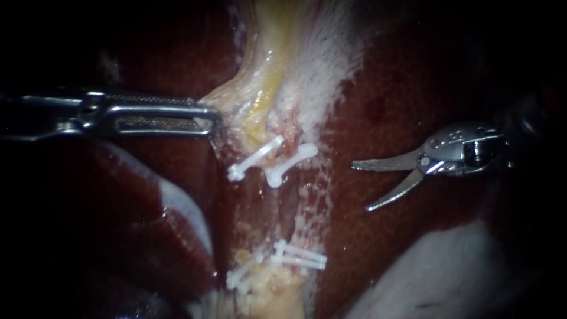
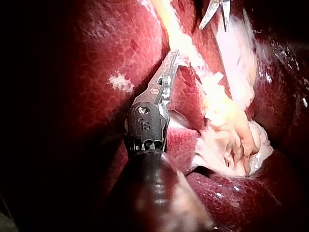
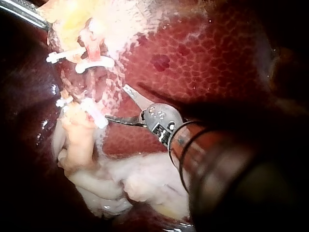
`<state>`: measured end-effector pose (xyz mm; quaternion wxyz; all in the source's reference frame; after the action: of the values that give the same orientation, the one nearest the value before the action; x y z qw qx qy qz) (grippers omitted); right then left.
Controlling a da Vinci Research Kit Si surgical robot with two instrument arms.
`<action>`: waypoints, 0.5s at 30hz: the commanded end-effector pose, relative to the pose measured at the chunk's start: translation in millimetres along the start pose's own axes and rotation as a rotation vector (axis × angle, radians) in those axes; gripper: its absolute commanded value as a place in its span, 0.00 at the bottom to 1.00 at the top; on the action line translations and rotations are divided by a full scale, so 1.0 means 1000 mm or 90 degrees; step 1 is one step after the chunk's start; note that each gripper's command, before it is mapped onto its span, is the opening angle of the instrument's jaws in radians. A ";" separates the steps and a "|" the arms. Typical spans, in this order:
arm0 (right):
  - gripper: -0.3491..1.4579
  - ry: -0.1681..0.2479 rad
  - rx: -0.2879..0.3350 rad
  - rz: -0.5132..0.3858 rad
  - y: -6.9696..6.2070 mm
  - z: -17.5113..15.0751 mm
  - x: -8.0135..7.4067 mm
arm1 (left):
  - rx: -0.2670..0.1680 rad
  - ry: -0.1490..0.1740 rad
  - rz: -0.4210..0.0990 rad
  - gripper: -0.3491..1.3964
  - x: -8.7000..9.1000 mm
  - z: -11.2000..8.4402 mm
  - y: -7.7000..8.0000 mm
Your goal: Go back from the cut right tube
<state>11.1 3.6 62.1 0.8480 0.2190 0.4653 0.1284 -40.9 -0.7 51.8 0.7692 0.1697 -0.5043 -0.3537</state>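
Note:
Two white clips sit across the upper tube ends, and more clips cross the lower ends. Ragged tissue lies in the gap of the right tube between them. My right instrument hovers over the liver to the right of that gap, its curved blades open and holding nothing. The right wrist view shows those blades open, just short of the lower clips. My left instrument is shut on the yellowish tissue above the clips, as the left wrist view also shows.
Dark red liver surrounds the clipped strip. A pale sheet of tissue lies at the lower right, below my right instrument. Another pale band runs over the liver at the lower left.

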 end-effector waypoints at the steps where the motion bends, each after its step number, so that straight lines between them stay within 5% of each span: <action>1: 0.99 0.000 0.000 0.000 -0.0001 0.0001 0.0000 | 0.000 0.003 -0.004 0.09 0.0003 0.0003 0.0000; 15: 0.99 0.000 0.000 0.000 -0.0002 0.0002 0.0000 | 0.013 0.018 -0.011 0.09 0.0016 0.0023 -0.0011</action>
<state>11.3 3.3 62.2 0.8479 0.2185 0.4655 0.1287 -43.0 -2.5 53.2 0.7718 0.1871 -0.4947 -0.3530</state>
